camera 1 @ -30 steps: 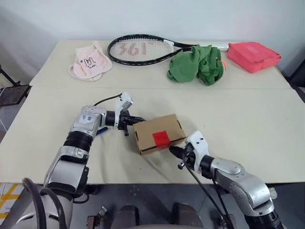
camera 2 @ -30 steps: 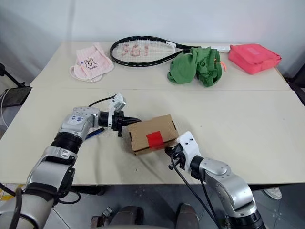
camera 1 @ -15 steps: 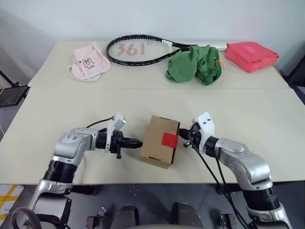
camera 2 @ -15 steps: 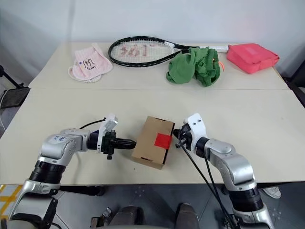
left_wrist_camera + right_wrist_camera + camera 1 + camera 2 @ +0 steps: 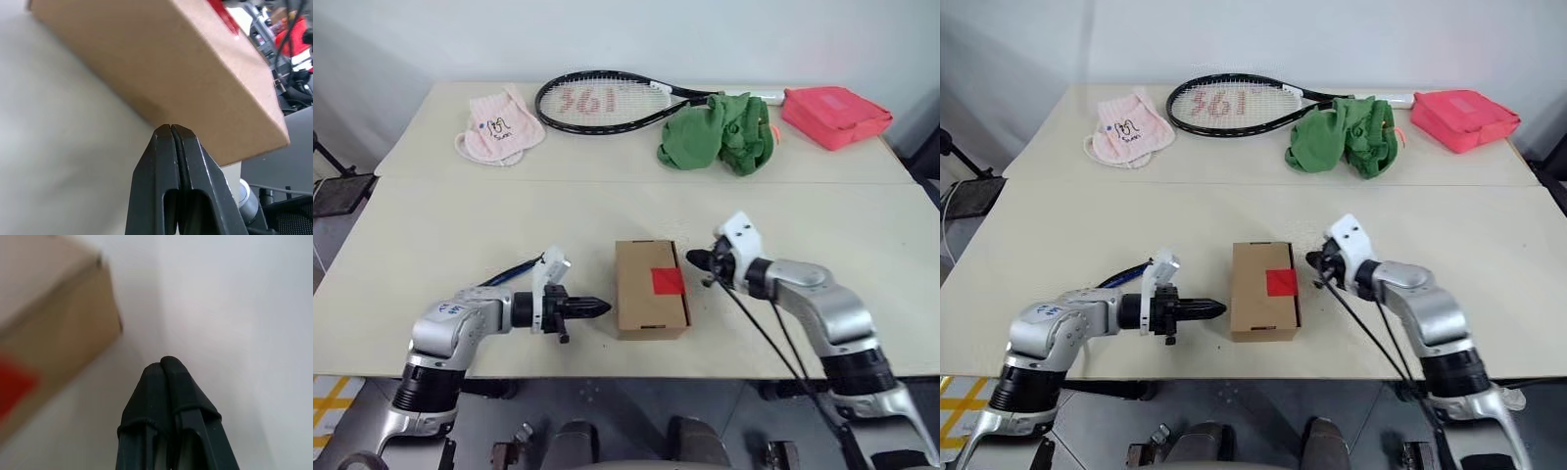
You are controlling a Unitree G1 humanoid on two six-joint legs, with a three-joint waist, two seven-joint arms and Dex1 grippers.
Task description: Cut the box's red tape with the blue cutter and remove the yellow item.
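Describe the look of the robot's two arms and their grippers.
Both arms are silver-grey metal shells with black joint bands. Each wrist carries a small white camera block, and black cables trail from it. The left gripper and right gripper each end in two slim, tapered black fingers. The left forearm bears a small blue marking.

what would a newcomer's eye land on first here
A small brown cardboard box with a bright red tape patch sits at the pale table's near edge, between the two shut black end effectors, left and right. Behind lie a black tennis racket and crumpled green cloth.
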